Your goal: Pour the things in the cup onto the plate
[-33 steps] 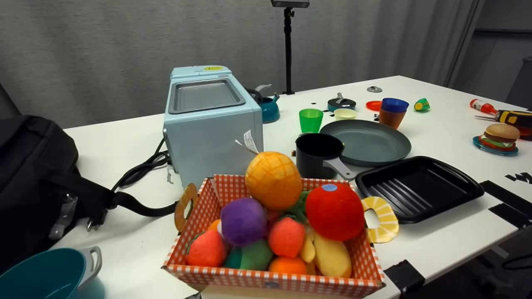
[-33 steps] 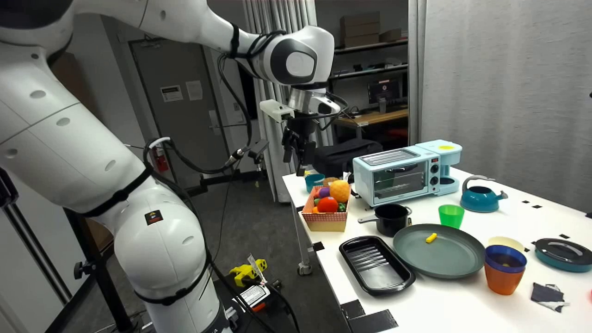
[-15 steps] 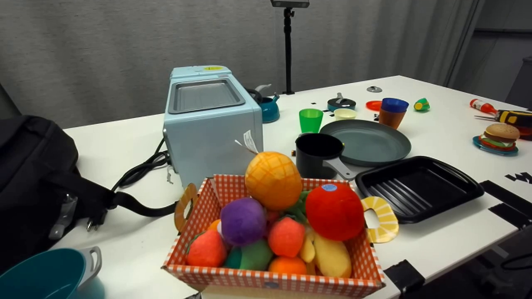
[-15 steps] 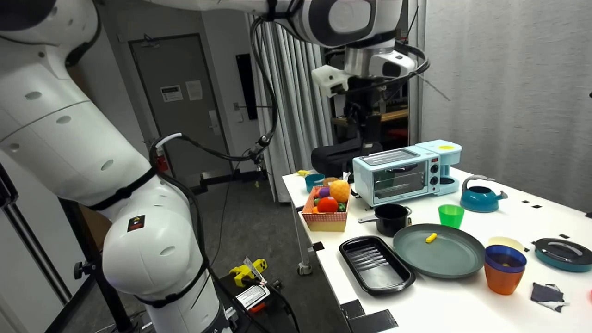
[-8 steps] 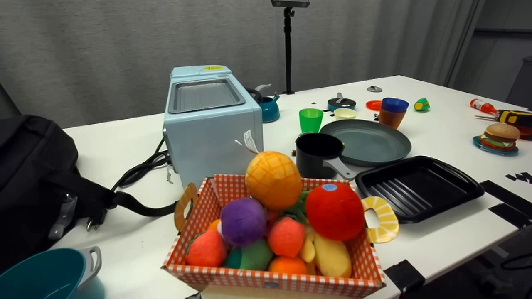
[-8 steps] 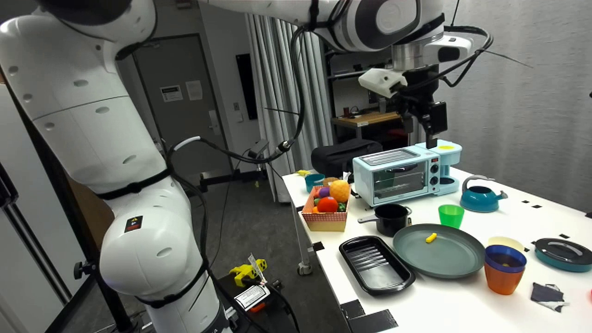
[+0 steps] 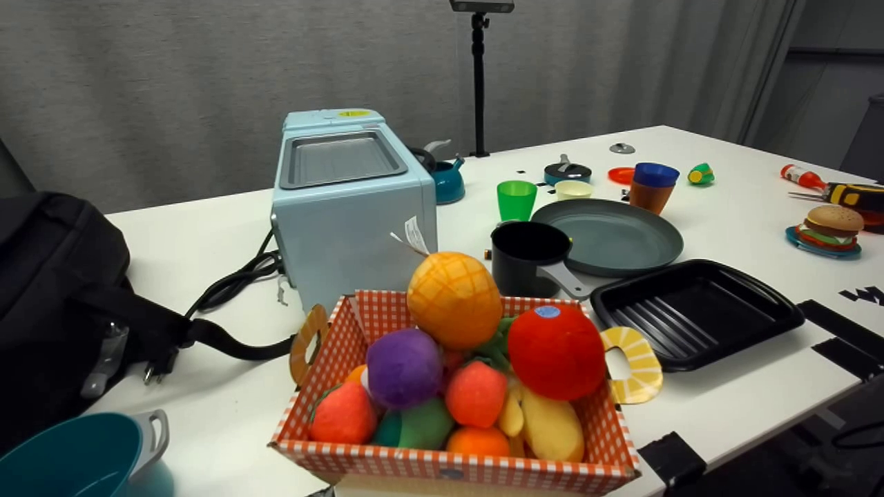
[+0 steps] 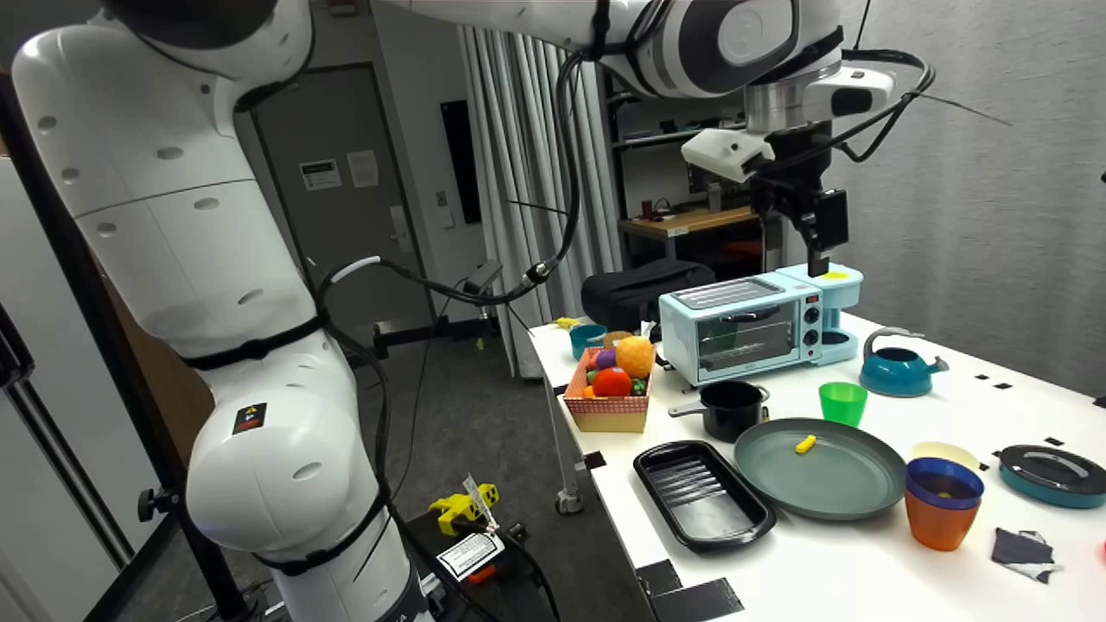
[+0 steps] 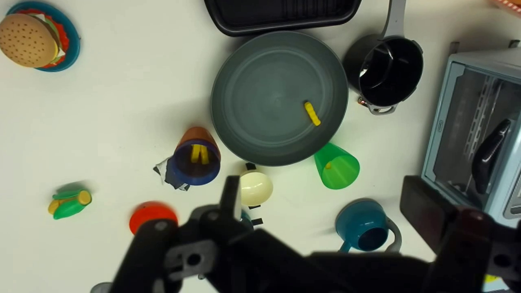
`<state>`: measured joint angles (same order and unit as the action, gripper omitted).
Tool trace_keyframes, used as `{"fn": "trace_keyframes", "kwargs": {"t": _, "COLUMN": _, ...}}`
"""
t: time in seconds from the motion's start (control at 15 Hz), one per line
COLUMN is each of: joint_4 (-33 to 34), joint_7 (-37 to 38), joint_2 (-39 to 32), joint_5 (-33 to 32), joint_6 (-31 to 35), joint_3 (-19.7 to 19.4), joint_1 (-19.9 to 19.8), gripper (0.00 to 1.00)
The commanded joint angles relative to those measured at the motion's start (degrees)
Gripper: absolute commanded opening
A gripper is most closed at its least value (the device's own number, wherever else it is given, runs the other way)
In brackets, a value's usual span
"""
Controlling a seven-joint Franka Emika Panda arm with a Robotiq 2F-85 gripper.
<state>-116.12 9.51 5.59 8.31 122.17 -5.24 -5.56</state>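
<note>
A white robot arm (image 8: pixel 285 449) looms in the foreground of an exterior view, its gripper (image 9: pixel 325 199) suspended above a white table (image 9: pixel 101 110) with the jaws spread wide apart. Toward the front of the table, a blue cup (image 9: pixel 197 177) stands upright, nested in an orange cup (image 8: pixel 939 527), with yellow pieces (image 9: pixel 195 153) visible inside it from the wrist view. Just beside the cups sits a round dark grey plate (image 9: pixel 268 89) bearing a single yellow piece (image 9: pixel 312 113), with a black ridged tray (image 8: pixel 708 501) close along its edge. Farther back stand a bright green cup (image 8: pixel 842 404), a black saucepan (image 8: pixel 733 410) and a checkered basket (image 8: pixel 596 404) filled with toy fruit (image 8: pixel 635 356). Beyond them are a teal kettle (image 8: pixel 899 380) and a light blue toaster oven (image 8: pixel 747 333), with a pale grey curtain (image 8: pixel 933 173) hanging behind.
</note>
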Motion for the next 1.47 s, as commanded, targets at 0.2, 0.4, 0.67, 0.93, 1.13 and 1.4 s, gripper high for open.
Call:
{"fn": "trace_keyframes", "kwargs": {"t": 0.2, "joint_4": 4.07, "joint_7": 1.21, "joint_2": -5.52, "joint_5": 0.56, "joint_6": -0.16, "joint_3": -0.55, "joint_1": -0.4, "gripper": 1.0}}
{"fn": "trace_keyframes", "kwargs": {"t": 0.4, "joint_4": 8.86, "joint_7": 2.43, "joint_2": -11.25, "joint_5": 1.17, "joint_6": -0.03, "joint_3": -1.47, "joint_1": -0.97, "gripper": 1.0}}
{"fn": "trace_keyframes", "kwargs": {"t": 0.67, "joint_4": 17.78, "joint_7": 5.62, "joint_2": -19.99, "joint_5": 1.37, "joint_6": -1.54, "joint_3": -2.99, "joint_1": -2.24, "gripper": 1.0}}
{"fn": "trace_keyframes", "kwargs": {"t": 0.93, "joint_4": 26.33, "joint_7": 8.99, "joint_2": -29.16, "joint_5": 0.49, "joint_6": -1.89, "joint_3": -4.19, "joint_1": -3.37, "gripper": 1.0}}
{"fn": "trace_keyframes", "kwargs": {"t": 1.13, "joint_4": 31.38, "joint_7": 11.33, "joint_2": -35.08, "joint_5": -0.55, "joint_6": -2.09, "joint_3": -4.87, "joint_1": -3.59, "gripper": 1.0}}
{"fn": "trace_keyframes", "kwargs": {"t": 1.4, "joint_4": 36.96, "joint_7": 14.18, "joint_2": -41.11, "joint_5": -1.0, "joint_6": -3.09, "joint_3": -5.67, "joint_1": -3.67, "gripper": 1.0}}
